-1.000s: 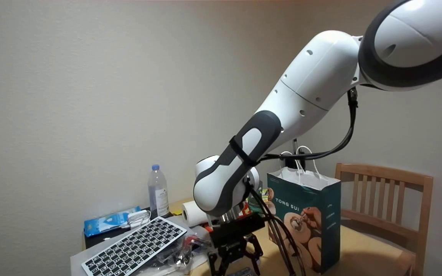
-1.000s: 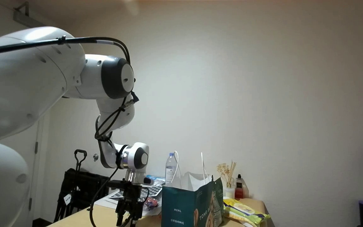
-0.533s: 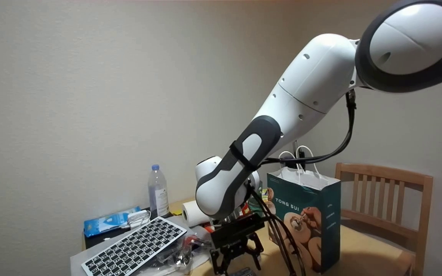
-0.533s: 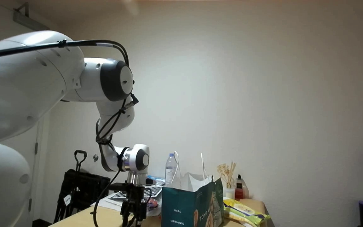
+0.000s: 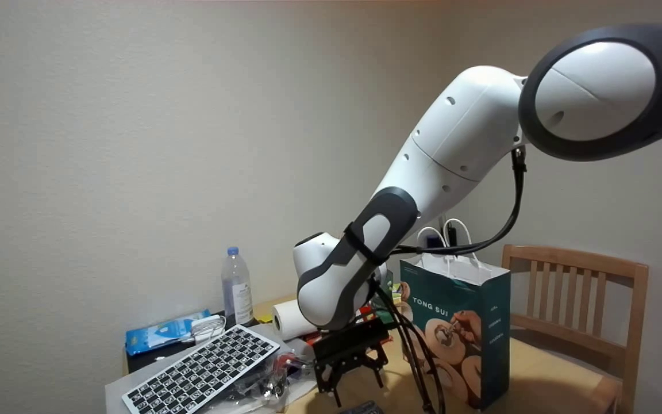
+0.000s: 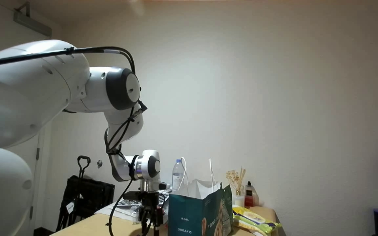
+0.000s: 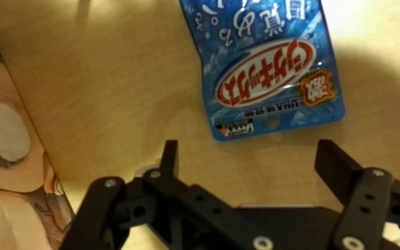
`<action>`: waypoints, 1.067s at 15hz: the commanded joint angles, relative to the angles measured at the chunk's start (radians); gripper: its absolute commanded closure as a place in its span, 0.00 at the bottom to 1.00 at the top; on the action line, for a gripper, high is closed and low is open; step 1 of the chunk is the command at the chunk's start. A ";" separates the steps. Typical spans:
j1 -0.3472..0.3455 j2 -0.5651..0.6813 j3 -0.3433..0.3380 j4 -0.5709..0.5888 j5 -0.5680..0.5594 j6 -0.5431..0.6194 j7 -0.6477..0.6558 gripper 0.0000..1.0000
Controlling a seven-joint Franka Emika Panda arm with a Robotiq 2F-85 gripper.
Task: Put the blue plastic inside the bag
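Observation:
The blue plastic is a flat blue packet with a red and white oval logo (image 7: 266,74), lying on the wooden table in the wrist view. Its far end runs out of that view's top. A small part of the packet (image 5: 364,407) shows at the bottom of an exterior view. My gripper (image 7: 248,147) is open and empty, above the table. In the wrist view its fingertips stand just short of the packet's near edge, apart from it. The gripper also shows in both exterior views (image 5: 358,392) (image 6: 149,226). The teal bag (image 5: 451,299) (image 6: 185,208) stands upright beside the gripper, its printed side (image 7: 5,139) at the wrist view's left.
A black-and-white patterned board (image 5: 201,371), clear plastic wrapping (image 5: 265,385), a paper roll (image 5: 292,319) and a bottle (image 5: 237,287) lie or stand behind the gripper. A yellow-green pack (image 6: 254,219) is beyond the bag. A wooden chair (image 5: 578,293) stands behind the table.
The arm's upper links have come down. The gripper has moved right, closer to the bag, in an exterior view, and its fingertips sit higher in the picture elsewhere. The bag has not moved.

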 commanded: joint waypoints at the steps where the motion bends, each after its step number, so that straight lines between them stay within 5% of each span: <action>1: -0.004 0.005 0.010 0.009 -0.007 -0.003 0.004 0.00; 8: 0.009 0.049 0.012 0.034 -0.005 -0.057 0.025 0.00; 9: 0.012 0.054 0.012 0.039 -0.007 -0.060 0.027 0.07; 10: 0.015 0.059 0.010 0.048 -0.008 -0.068 0.031 0.27; 12: 0.019 0.066 0.009 0.065 -0.010 -0.081 0.034 0.32; 16: 0.022 0.072 0.010 0.086 -0.005 -0.083 0.049 0.58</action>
